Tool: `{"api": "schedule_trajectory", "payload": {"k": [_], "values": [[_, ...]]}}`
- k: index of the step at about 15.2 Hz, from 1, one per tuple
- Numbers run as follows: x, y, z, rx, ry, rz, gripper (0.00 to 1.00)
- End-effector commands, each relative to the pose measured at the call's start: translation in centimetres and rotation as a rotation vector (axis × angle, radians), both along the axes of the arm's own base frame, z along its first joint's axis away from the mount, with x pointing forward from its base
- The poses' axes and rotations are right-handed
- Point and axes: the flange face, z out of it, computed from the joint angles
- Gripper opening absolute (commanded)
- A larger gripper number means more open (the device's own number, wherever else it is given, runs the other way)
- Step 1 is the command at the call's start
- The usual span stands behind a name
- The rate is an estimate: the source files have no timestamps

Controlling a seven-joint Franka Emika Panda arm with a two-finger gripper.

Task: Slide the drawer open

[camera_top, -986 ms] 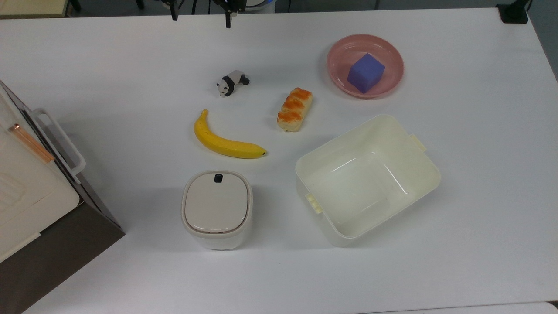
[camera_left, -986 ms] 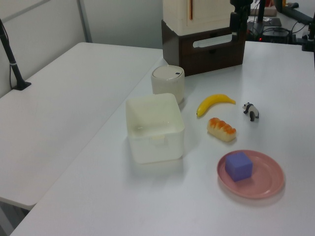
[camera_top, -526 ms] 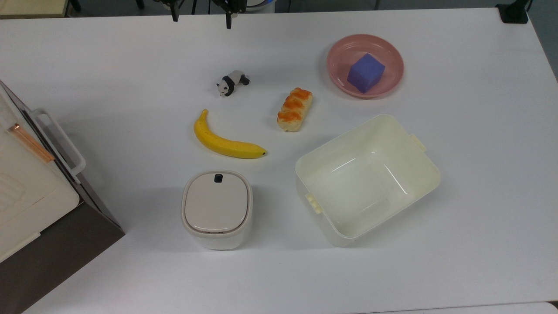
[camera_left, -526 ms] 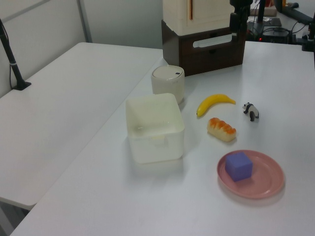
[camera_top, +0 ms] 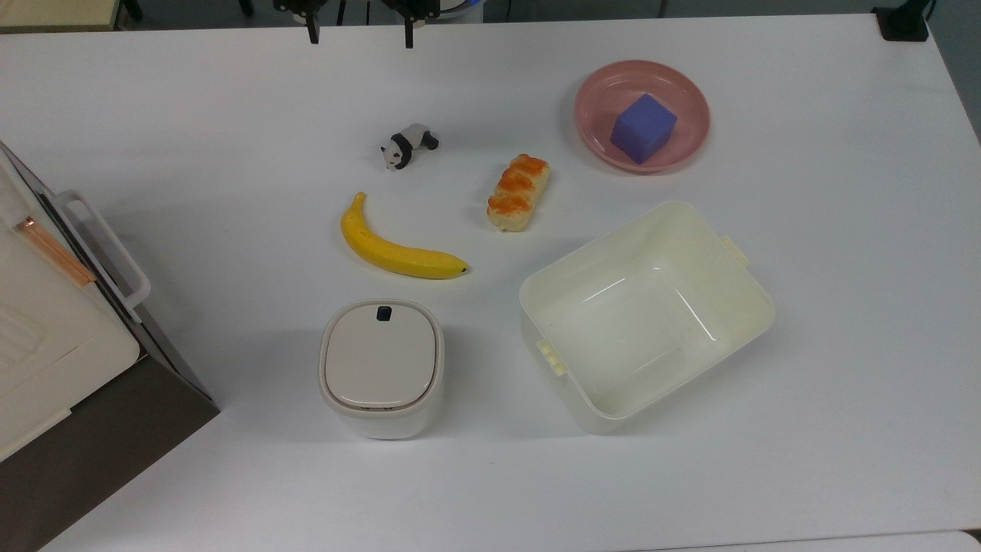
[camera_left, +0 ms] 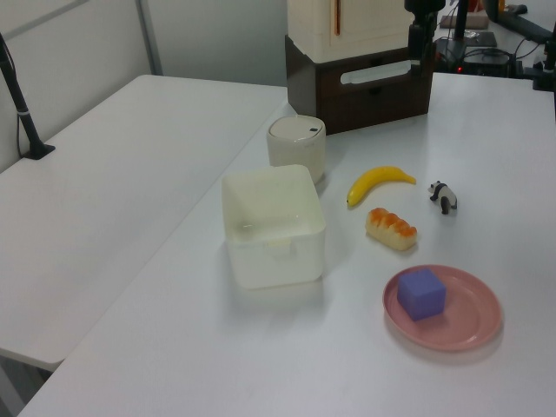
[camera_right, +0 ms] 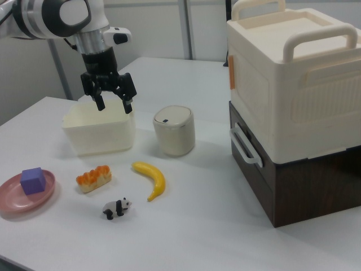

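Gripper (camera_right: 113,105) spread empty, cropped at the top view's edge; drawer (camera_right: 255,172) shut.

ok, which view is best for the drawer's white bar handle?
The right view: the white bar handle stands clear of the dark brown wooden drawer front, with the gap behind it visible. The top view shows the handle from above; the left view shows it small, partly behind the arm.

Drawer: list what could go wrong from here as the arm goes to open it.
1. The open gripper is far from the drawer; the panda and banana lie beside the path and could get swept aside if the arm strays low.
2. The handle is a thin bar close to the front; fingers may slip off.
3. The appliance on top could shift during the pull.
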Motion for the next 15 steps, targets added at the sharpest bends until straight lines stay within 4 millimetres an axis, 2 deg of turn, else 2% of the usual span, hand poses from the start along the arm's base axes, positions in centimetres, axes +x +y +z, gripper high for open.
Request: {"api": "schedule_trajectory", "payload": {"k": [1, 12, 15], "values": [[-0.2, 0.3, -0.4, 0.02, 0.021, 0.065, 1.0], [0.3, -0.3, -0.7, 0.017, 0.005, 0.106, 1.0], [0.9, -0.4, -1.4, 0.017, 0.007, 0.142, 1.0]]}}
